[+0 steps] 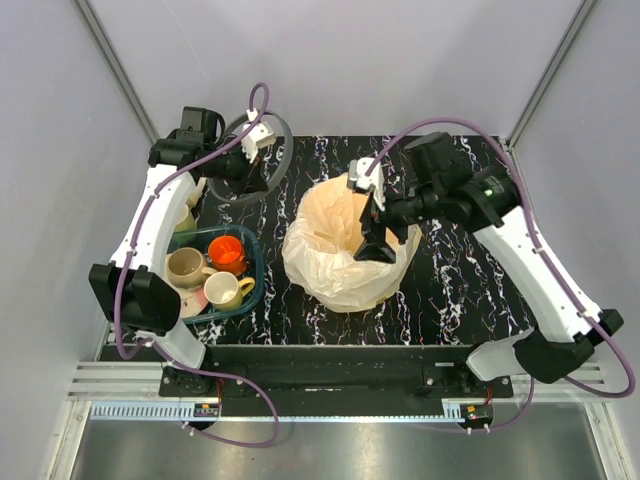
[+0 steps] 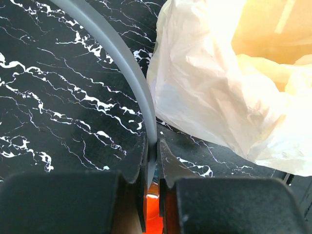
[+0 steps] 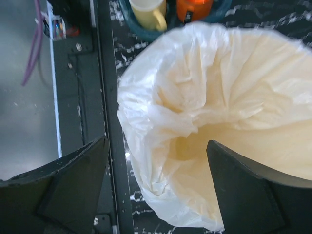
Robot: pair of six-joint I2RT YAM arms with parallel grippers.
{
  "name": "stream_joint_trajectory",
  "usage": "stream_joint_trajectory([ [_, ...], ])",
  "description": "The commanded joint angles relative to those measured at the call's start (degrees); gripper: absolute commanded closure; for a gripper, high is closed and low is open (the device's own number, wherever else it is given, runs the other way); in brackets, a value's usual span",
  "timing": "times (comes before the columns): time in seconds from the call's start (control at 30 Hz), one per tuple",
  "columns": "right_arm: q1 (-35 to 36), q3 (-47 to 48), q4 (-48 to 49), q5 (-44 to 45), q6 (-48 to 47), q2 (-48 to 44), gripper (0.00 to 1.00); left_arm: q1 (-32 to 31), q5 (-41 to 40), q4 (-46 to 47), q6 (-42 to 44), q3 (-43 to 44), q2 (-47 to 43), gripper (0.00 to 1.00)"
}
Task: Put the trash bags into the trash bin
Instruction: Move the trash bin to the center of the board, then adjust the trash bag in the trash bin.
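A translucent whitish trash bag [image 1: 340, 268] is draped over the round trash bin [image 1: 333, 212] at mid-table. The bin's cream-yellow shows only through the film. The bag's loose skirt hangs down around the bin's outside. My right gripper [image 1: 375, 246] hangs open just over the bag's right side; in the right wrist view the gripper [image 3: 157, 141] straddles the bag's [image 3: 195, 83] hollow mouth with nothing held. My left gripper [image 1: 256, 148] is at the back left, shut on a grey ring [image 1: 282, 160]. In the left wrist view this gripper [image 2: 157, 146] pinches the ring [image 2: 122, 53] beside the bag [image 2: 209, 87].
A teal tray [image 1: 261, 268] stands at the left front and holds an orange cup [image 1: 227, 252], a beige mug [image 1: 186, 266] and a cream mug [image 1: 225, 290]. Grey walls enclose the table on three sides.
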Motion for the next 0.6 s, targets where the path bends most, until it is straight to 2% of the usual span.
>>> stream_joint_trajectory([
  [0.0,-1.0,4.9,4.8,-5.9,9.1,-0.5,0.09,0.2,3.3,0.8,-0.4,-0.5,-4.4,1.0],
  [0.1,-1.5,5.3,6.8,-2.6,14.3,4.3,0.15,0.2,3.8,0.8,-0.9,-0.5,-5.5,1.0],
  [0.13,-1.5,5.5,7.0,-1.4,15.8,5.8,0.21,0.2,4.0,0.9,-1.2,-0.6,-5.9,1.0],
  [0.23,-1.4,6.5,6.1,-0.3,14.6,11.6,0.27,0.2,4.2,0.5,-1.7,-0.6,-6.7,1.0],
  [0.43,-1.3,2.5,6.3,-0.2,10.3,17.0,0.26,0.2,3.8,0.5,-1.2,-1.9,-8.1,1.0],
  [0.57,-1.2,-3.8,7.1,-1.8,7.2,17.2,0.18,0.3,2.9,1.1,-0.6,-2.8,-8.0,1.0],
])
